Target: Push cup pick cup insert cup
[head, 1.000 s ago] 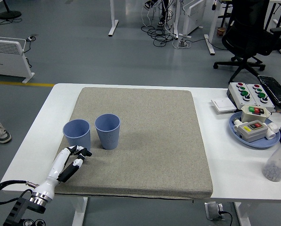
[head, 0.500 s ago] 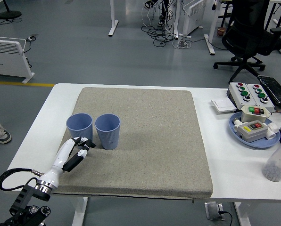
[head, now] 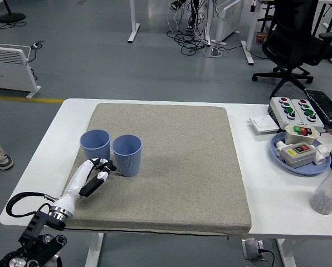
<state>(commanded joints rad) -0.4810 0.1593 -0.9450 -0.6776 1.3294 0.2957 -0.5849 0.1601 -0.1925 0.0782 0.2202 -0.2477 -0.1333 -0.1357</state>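
You see a grey mat (head: 171, 161) covering the white table (head: 43, 161), grey floor beyond. Two blue cups (head: 111, 151) stand side by side at left-centre. Your left hand (head: 97, 173), fingers curled and empty, sits just below them; the mat's right half lies bare.

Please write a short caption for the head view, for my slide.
Robot's left hand reaches in just below two upright blue cups on a grey mat.

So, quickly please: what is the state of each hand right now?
Left hand: fingers curled, holding nothing, close in front of the left blue cup.
Right hand: not in view.
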